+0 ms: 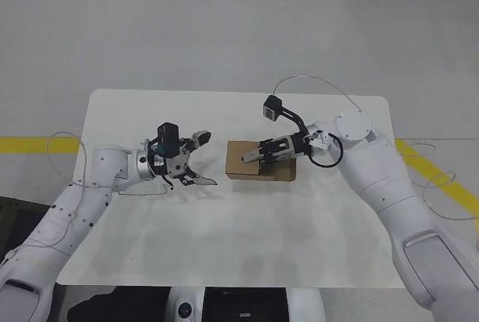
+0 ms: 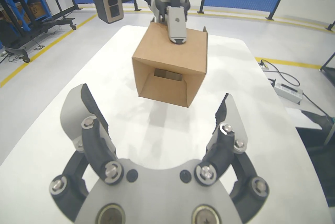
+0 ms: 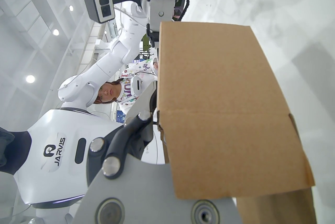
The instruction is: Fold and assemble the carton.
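Near the white table's middle, toward its far edge, is a brown cardboard carton. The right end effector pinches its top wall. The left end effector is open, just beside it.

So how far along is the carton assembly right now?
Done: the carton is opened into a box shape. In hand: the right gripper holds its top panel. Remaining: the end facing the open left gripper is unclosed, so its flaps probably need folding.
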### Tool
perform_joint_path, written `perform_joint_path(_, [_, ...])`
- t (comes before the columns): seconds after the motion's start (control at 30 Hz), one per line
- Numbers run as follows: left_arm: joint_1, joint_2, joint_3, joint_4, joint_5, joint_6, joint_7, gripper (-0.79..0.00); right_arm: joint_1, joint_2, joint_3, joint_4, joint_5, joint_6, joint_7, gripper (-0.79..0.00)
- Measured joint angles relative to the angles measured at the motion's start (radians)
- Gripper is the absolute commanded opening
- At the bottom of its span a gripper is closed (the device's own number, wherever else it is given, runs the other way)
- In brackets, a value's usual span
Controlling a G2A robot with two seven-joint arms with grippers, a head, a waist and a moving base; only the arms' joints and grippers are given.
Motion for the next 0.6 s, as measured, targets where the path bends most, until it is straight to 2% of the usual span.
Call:
perform_joint_path(0.13, [-0.016,-0.004,0.036,0.015,0.089,0.0,0.075,0.0,-0.001,-0.012,-0.017,0.024,0.008,-0.013,0.004,-0.785])
perform_joint_path(0.3, [-0.045,-0.023,0.085,0.032,0.132,0.0,0.149,0.0,0.014,-0.022,-0.024,0.037,0.018,-0.028,0.019,-0.785])
perform_joint_path(0.6, [-0.078,-0.064,0.134,0.099,0.123,0.047,0.187,0.0,0.009,-0.035,-0.036,0.051,0.021,-0.054,0.03,-0.785])
